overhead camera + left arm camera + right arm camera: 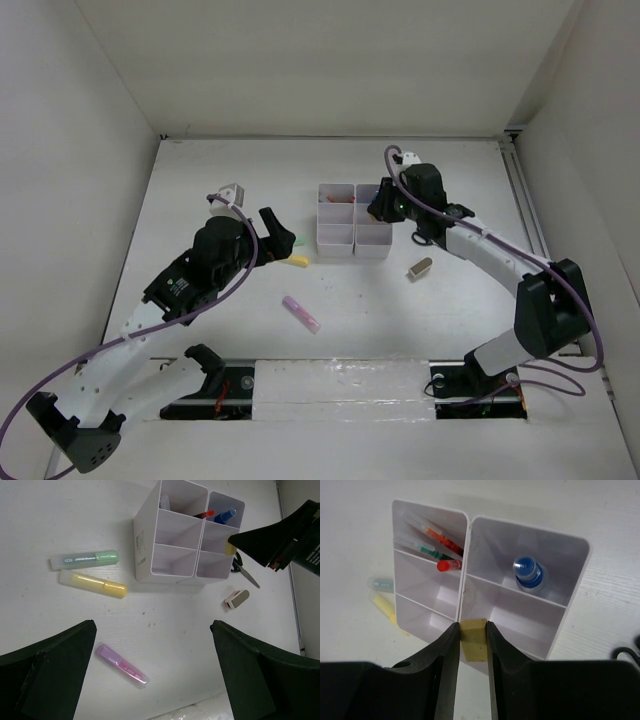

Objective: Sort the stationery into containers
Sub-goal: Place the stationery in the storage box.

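Over the right-hand side of the white tray (145, 545), the right claw (473, 629) is closed on a pale yellow eraser (473, 645), pinched between its two dark fingers (442, 670) and held up off the table (450, 320). Which compartment lies straight below it I cannot tell. Two compartments at the tray's far end are occupied. One holds a red-capped pen (448, 565) leaning beside a couple of other thin pens (438, 536) (one with orange markings, one with green), and its neighbour holds a blue marker (527, 571) standing cap-up.

To the left of the tray, the left claw (277, 237) hangs above the table with its jaws spread wide and nothing between them. Below it, three highlighters lie flat on the table. The green highlighter (85, 559) and the yellow highlighter (93, 583) lie side by side, nearly parallel, just left of the tray. The pink highlighter (122, 666) lies apart from them, nearer the table's near edge.

On the tray's right side the scissors (247, 574) rest on the table close by the wall, partly hidden behind the right claw in the left wrist view. A small beige-and-white piece (236, 598) lies just beyond the blade tip, apart from the tray.

From above, the right arm (490, 255) reaches in from the right and bends over the tray, while the left arm (185, 285) stretches diagonally from the near left corner.
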